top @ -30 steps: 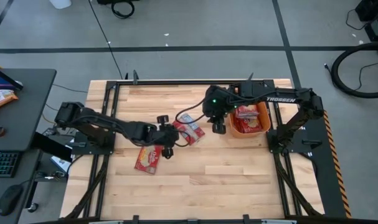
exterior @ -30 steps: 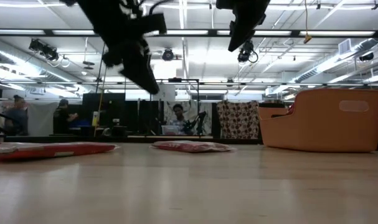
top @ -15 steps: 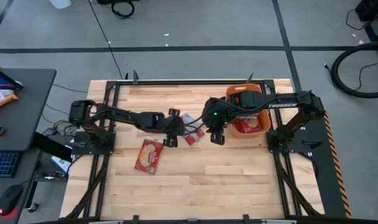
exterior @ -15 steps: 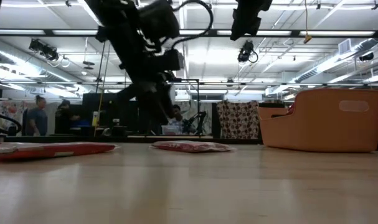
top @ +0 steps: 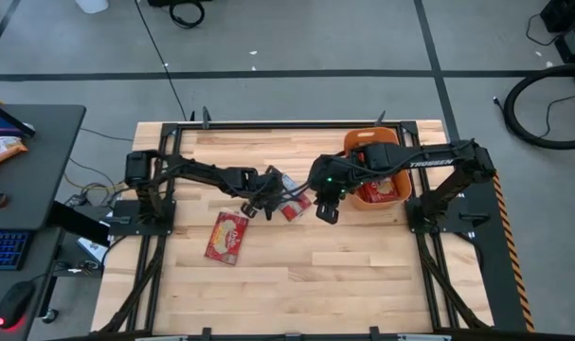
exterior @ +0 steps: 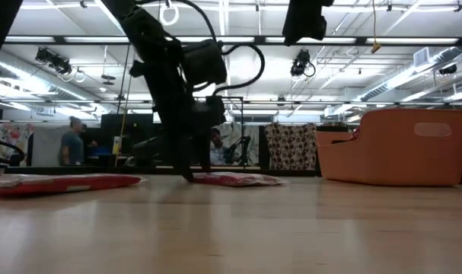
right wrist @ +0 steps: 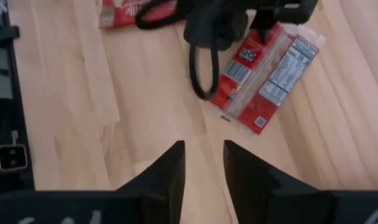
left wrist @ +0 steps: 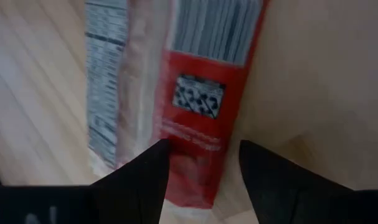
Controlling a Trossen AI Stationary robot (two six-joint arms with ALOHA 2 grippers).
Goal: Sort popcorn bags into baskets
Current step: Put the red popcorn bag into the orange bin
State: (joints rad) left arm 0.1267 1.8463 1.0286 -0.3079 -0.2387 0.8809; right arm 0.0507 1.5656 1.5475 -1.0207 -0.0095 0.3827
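One red popcorn bag lies near the table's middle, printed back up (right wrist: 263, 68). A second bag (top: 227, 237) lies flat nearer the near edge. The orange basket (top: 402, 195) stands at the right with red bags inside. My left gripper (top: 254, 206) is open and low at the table; its fingers straddle a long edge of one red bag (left wrist: 207, 106). My right gripper (top: 327, 210) is open and hovers over bare wood between the bags and the basket. My left gripper comes at the bag slanting down from the table's left, one finger (left wrist: 145, 180) on each side of the bag's long edge. The bag lies flat on the table. I cannot tell whether the fingers touch it.
The left arm (top: 188, 173) stretches across the left half of the table and the right arm (top: 429, 156) passes over the basket. In the low view the basket (exterior: 398, 148) stands tall at the right. Bare wood spans the near half of the table. People show in the room beyond.
My left gripper has moved toward the far edge and come down to the table at the bag near the middle. My right gripper has moved a little toward the table's near edge. The bags have stayed where they were.
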